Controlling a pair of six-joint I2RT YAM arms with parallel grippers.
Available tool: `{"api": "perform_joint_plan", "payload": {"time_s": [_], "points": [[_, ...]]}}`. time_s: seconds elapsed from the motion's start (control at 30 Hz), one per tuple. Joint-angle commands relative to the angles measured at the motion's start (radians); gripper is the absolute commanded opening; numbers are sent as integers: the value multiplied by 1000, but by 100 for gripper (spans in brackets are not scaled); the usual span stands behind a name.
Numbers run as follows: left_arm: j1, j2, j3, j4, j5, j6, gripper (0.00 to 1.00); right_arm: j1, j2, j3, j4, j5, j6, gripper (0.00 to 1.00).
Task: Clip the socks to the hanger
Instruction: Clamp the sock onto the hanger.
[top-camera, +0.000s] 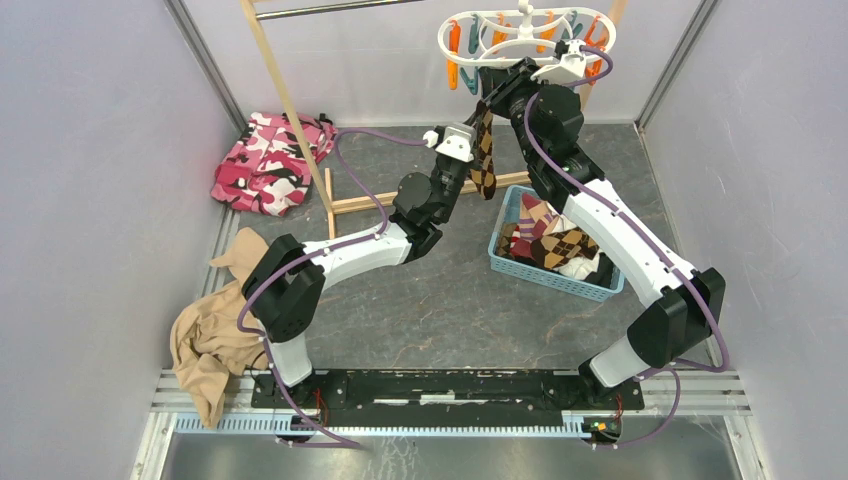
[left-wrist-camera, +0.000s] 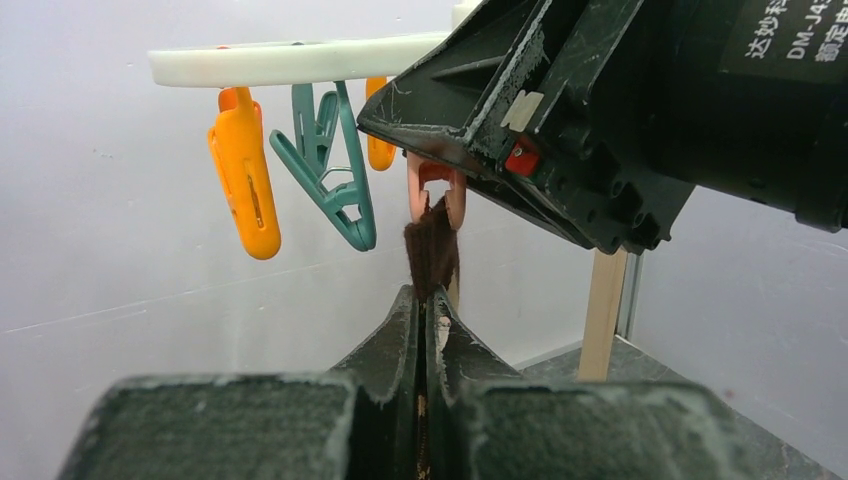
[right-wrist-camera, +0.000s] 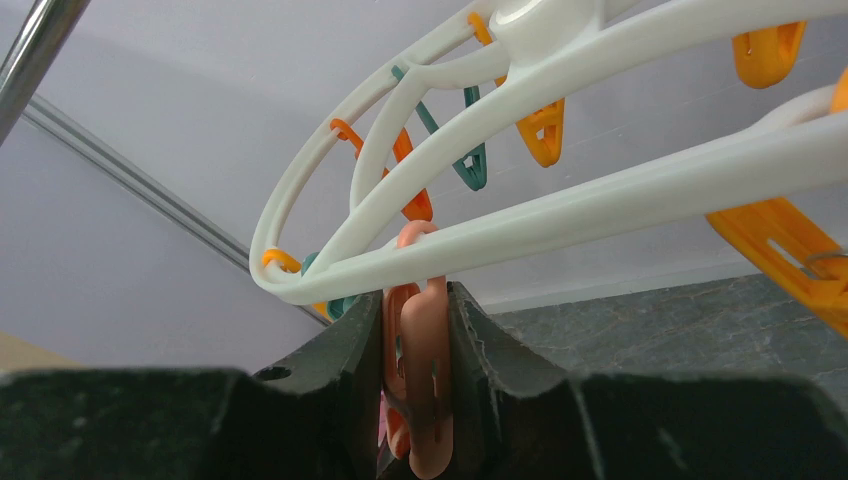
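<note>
The white hanger (top-camera: 520, 35) with orange and teal clothespins hangs at the back. My right gripper (right-wrist-camera: 418, 300) is shut on a peach clothespin (right-wrist-camera: 428, 370) under the hanger's ring (right-wrist-camera: 560, 215), squeezing it. My left gripper (left-wrist-camera: 426, 300) is shut on a brown argyle sock (top-camera: 484, 165), held upright just below. The sock's top edge (left-wrist-camera: 432, 245) reaches up between the peach clothespin's tips (left-wrist-camera: 437, 190). More socks (top-camera: 555, 245) lie in the blue basket (top-camera: 560, 282) under the right arm.
An orange pin (left-wrist-camera: 245, 180) and a teal pin (left-wrist-camera: 335, 185) dangle left of the sock. A wooden rack frame (top-camera: 290, 110) leans at the back left, with pink camouflage cloth (top-camera: 270, 160) behind it. A tan garment (top-camera: 210, 340) lies near the left arm's base.
</note>
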Motion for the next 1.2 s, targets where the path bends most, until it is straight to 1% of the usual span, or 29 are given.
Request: {"api": "perform_joint_plan", "payload": {"time_s": [0.0, 0.5, 0.67, 0.8, 0.97, 1.07, 1.1, 1.17], "points": [[-5, -16, 24, 68, 7, -37, 2, 6, 26, 4, -112, 48, 37, 0], [-5, -33, 30, 81, 65, -58, 2, 7, 33, -1, -112, 43, 43, 0], [-3, -41, 8, 77, 88, -75, 2, 4, 26, -4, -98, 46, 42, 0], [-4, -48, -3, 77, 90, -79, 2, 6, 24, 0, -99, 50, 37, 1], [-4, -46, 2, 73, 59, -60, 2, 5, 20, -6, -96, 45, 35, 1], [-2, -47, -3, 70, 40, -54, 2, 5, 14, -13, -88, 43, 27, 4], [-2, -48, -5, 70, 36, -54, 2, 4, 12, -14, -84, 41, 27, 7], [-2, -51, -7, 68, 33, -54, 2, 5, 7, -17, -80, 39, 23, 18]]}}
